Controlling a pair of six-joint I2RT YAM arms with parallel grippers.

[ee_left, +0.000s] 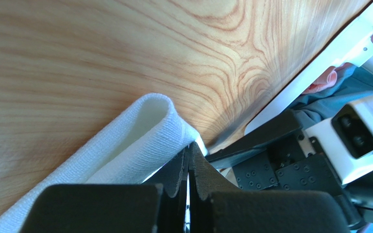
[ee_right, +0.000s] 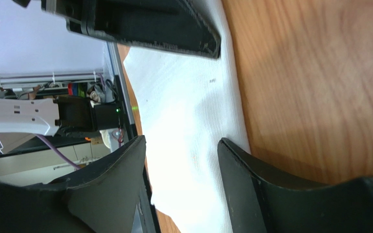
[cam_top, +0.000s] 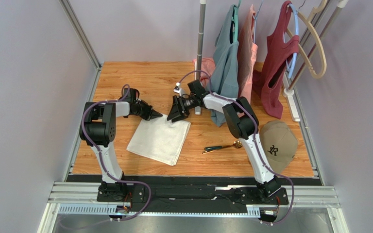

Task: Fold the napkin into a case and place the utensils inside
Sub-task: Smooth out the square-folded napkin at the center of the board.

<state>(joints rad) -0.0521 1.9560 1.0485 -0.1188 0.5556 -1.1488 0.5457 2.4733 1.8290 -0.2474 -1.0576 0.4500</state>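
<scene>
The white napkin (cam_top: pixel 159 140) lies folded on the wooden table, left of centre. My left gripper (cam_top: pixel 157 115) is at its far left corner and is shut on the cloth. In the left wrist view the napkin's edge (ee_left: pixel 140 133) curls up against the closed fingertips of that gripper (ee_left: pixel 190 145). My right gripper (cam_top: pixel 176 116) hangs open over the napkin's far edge. The right wrist view has the napkin (ee_right: pixel 188 121) lying between the spread fingers of the right gripper (ee_right: pixel 181 143), nothing held. The utensils (cam_top: pixel 222 147), dark-handled with gold heads, lie to the right of the napkin.
A tan cap (cam_top: pixel 278 141) rests at the right near the right arm. Behind it stands a rack with hanging garments (cam_top: pixel 232 58) and hangers (cam_top: pixel 314 43). A grey pole (cam_top: pixel 201 43) rises at the back centre. Metal rails edge the table.
</scene>
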